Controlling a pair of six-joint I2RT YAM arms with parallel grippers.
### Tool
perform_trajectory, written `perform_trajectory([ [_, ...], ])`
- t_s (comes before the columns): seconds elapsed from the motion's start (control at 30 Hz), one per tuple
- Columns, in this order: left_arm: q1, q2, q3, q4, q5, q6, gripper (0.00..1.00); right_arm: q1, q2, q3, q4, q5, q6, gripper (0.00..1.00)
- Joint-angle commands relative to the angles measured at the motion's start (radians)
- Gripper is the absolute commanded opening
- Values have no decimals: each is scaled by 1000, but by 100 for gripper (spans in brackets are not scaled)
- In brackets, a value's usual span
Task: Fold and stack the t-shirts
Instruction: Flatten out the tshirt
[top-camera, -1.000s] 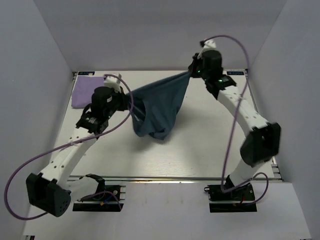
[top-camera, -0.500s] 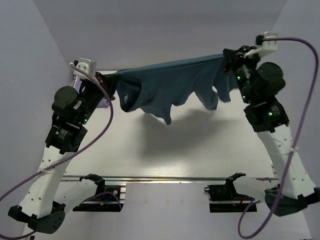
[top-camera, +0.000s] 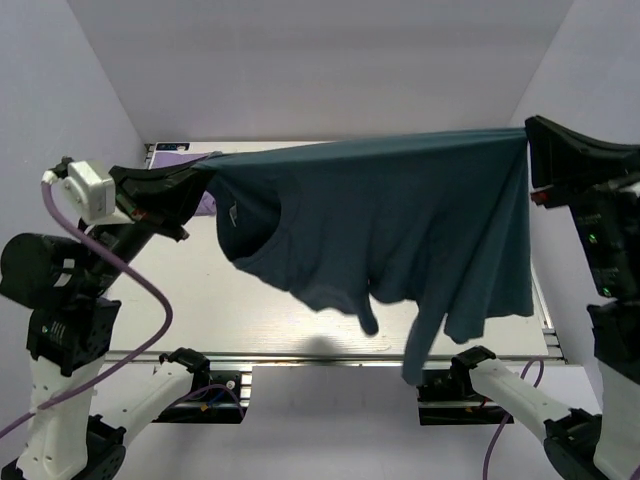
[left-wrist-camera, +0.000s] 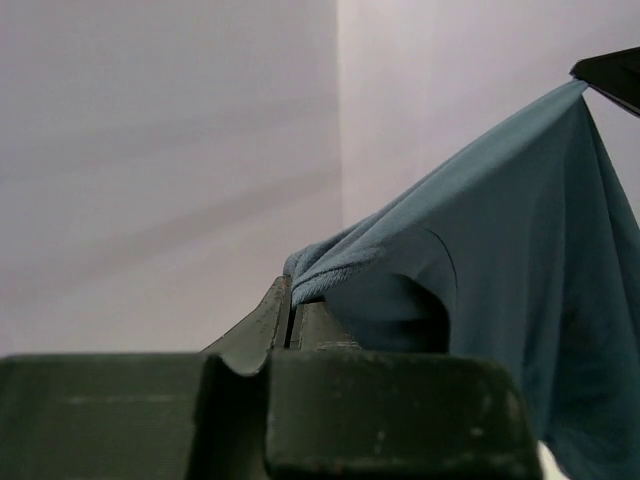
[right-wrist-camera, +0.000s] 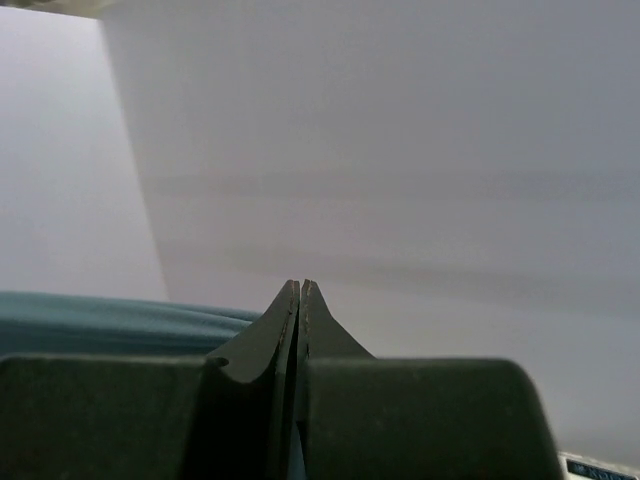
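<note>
we have the dark teal tee (top-camera: 400, 220) lifted off the bench (top-camera: 250, 300) and stretched in the air between both arms. the left claw (top-camera: 205, 168) is pinched shut on one upper corner and the right claw (top-camera: 528, 135) is pinched shut on the other. its long axis, the taut top edge, runs side to side from claw to claw. the body, a sleeve and the hem hang down toward the near edge. the neck opening sits closer to the left claw.

we judge that the next move is to lower this edge onto the bench. both claws would have to travel together to keep the edge level. the lavender tee (top-camera: 206, 204) lies at the far left corner, mostly hidden behind the left arm, which is the nearer one to it.

the top view alone shows the full spread. the left wrist view shows a bunched edge of the tee (left-wrist-camera: 500, 250) clamped at the closed tips of the left claw (left-wrist-camera: 290, 300). the right wrist view shows the right claw (right-wrist-camera: 300, 285) closed tight, with cloth (right-wrist-camera: 100, 320) only off to its left, so the pinch itself is unclear there.
</note>
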Motion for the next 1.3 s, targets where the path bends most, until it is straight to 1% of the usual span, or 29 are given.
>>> perform_trajectory([
  [0.0, 43, -57, 49, 4, -136, 33, 0, -49, -79, 36, 60, 174, -90, 0],
  [0.07, 43, -57, 38, 4, -136, 33, 0, -49, -88, 13, 68, 138, -87, 0],
  [0.17, 43, -36, -1, 4, -136, 23, 0, -49, -80, -29, 80, 154, -84, 0],
  [0.27, 43, 4, -67, 30, -206, 13, 0, -52, -47, -114, 133, 196, -84, 0],
  [0.3, 43, 18, -89, 48, -245, 13, 0, -46, -35, -187, 149, 209, -85, 0],
  [0.33, 43, 33, -110, 48, -265, 13, 0, -50, -16, -215, 182, 224, -76, 0],
  [0.37, 43, 65, -162, 67, -286, 13, 0, -46, 5, -274, 224, 264, -69, 0],
  [0.4, 43, 84, -190, 82, -343, 13, 0, -49, 21, -307, 247, 270, -59, 0],
  [0.47, 43, 123, -271, 122, -415, -8, 0, -49, 85, -420, 339, 308, -46, 0],
  [0.5, 43, 174, -296, 133, -482, -8, 0, -49, 107, -444, 368, 312, -35, 0],
  [0.53, 43, 205, -317, 157, -513, -8, 0, -50, 181, -500, 382, 316, -26, 0],
  [0.6, 43, 278, -370, 171, -606, -17, 0, -50, 241, -531, 451, 335, -13, 0],
  [0.67, 43, 416, -393, 197, -688, -17, 0, -49, 400, -544, 489, 335, -10, 0],
  [0.7, 54, 470, -393, 209, -710, -26, 0, -49, 494, -534, 494, 332, -9, 0],
  [0.73, 54, 525, -372, 210, -731, -27, 0, -50, 546, -502, 493, 327, -10, 0],
  [0.77, 54, 585, -350, 210, -746, -27, 0, -50, 706, -453, 490, 326, -10, 0],
  [0.8, 66, 704, -323, 197, -757, -27, 0, -49, 767, -383, 471, 326, -7, 0],
  [0.83, 77, 763, -260, 187, -771, -27, 0, -50, 824, -299, 447, 307, -16, 0],
  [0.87, 77, 818, -229, 171, -780, -27, 0, -50, 996, -196, 425, 306, -16, 0],
  [0.9, 92, 923, -198, 171, -780, -27, 0, -52, 1056, -139, 375, 299, -16, 0],
  [0.93, 92, 975, -134, 162, -789, -27, 0, -50, 1108, -82, 321, 289, -16, 0],
  [0.97, 118, 1019, -100, 162, -790, -27, 0, -50, 1215, 87, 303, 290, -16, 0],
  [1.0, 129, 1065, -65, 130, -790, -27, 0, -47, 1311, 140, 264, 286, -21, 0],
  [1.03, 138, 1152, 4, 118, -779, -27, 0, -52, 1391, 185, 214, 273, -26, 0],
  [1.07, 156, 1191, 33, 98, -770, -36, 0, -49, 1448, 285, 213, 272, -30, 0],
  [1.17, 181, 1297, 151, 64, -733, -36, 0, -50, 1515, 326, 239, 197, -32, 1],
  [1.2, 196, 1352, 178, 55, -721, -48, 0, -49, 1518, 314, 268, 177, -35, 10],
  [1.23, 196, 1375, 229, 35, -683, -48, 1, -52, 1518, 302, 290, 125, -45, 45],
  [1.27, 208, 1395, 257, 19, -661, -48, 17, -52, 1513, 296, 290, 114, -53, 62],
])
